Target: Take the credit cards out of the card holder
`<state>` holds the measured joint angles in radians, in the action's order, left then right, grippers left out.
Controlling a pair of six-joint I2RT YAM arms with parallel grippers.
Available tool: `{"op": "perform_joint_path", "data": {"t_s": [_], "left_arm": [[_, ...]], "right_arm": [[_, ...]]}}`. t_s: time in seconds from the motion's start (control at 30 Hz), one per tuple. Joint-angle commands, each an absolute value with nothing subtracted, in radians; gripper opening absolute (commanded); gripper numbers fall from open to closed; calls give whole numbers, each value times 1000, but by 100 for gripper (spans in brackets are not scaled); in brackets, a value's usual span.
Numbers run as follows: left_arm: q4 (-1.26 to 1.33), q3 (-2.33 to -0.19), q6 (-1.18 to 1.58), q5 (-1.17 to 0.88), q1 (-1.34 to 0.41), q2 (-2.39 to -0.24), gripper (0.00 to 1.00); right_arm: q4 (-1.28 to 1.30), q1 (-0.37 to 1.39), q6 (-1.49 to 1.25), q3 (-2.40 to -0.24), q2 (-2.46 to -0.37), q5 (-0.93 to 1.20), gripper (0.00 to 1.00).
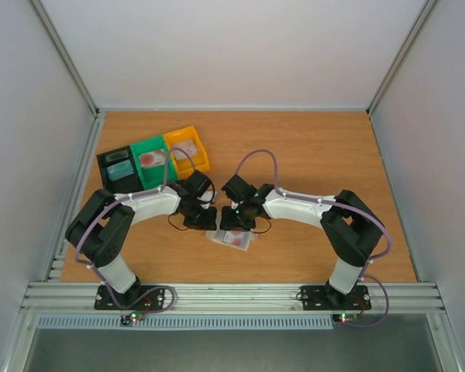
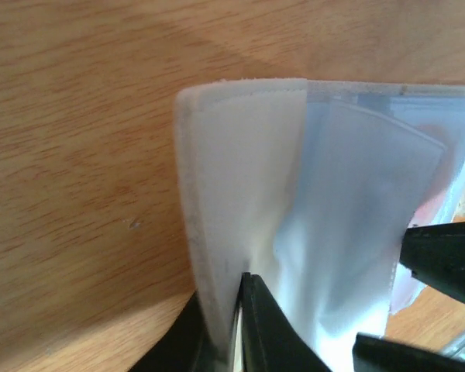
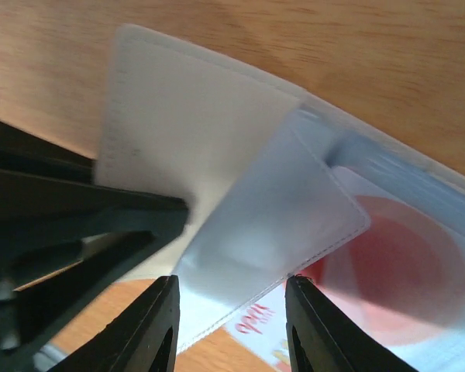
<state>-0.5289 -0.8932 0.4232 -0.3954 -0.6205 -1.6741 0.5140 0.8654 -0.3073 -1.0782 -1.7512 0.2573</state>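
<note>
The card holder (image 1: 232, 239) lies on the table between the two arms, a translucent whitish sleeve. My left gripper (image 1: 202, 221) is shut on the holder's white flap (image 2: 240, 178), its jaws (image 2: 236, 283) pinching the flap's near edge. My right gripper (image 1: 234, 220) is open, and its jaws (image 3: 232, 288) straddle a pale translucent pocket flap (image 3: 275, 217) without closing on it. A reddish-pink card (image 3: 407, 283) shows inside the holder's pocket, to the right of my right fingers. I cannot make out the pale bluish card for certain.
Black (image 1: 118, 168), green (image 1: 151, 159) and yellow (image 1: 188, 149) bins stand in a row at the back left, each holding small items. Grey walls and metal rails enclose the wooden table (image 1: 318, 147). The two grippers are very close together.
</note>
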Motion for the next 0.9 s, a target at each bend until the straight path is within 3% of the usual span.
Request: {"op": "perform_joint_path", "data": {"t_s": [0.0, 0.17, 0.33, 0.77, 0.87], "left_arm": [[-468, -855, 431, -449, -598, -1639, 13], [-445, -815, 443, -478, -546, -1590, 42], [-480, -793, 459, -428, -510, -1533, 60], [-518, -793, 477, -365, -317, -1399, 67], [-484, -838, 463, -474, -281, -1394, 60]], "right_arm": [[404, 871, -281, -1102, -1753, 338, 38], [432, 871, -272, -1126, -1741, 292, 38], [449, 870, -255, -1130, -1757, 265, 38], [499, 870, -193, -1292, -1908, 278, 36], [557, 870, -165, -1324, -1886, 228, 36]]}}
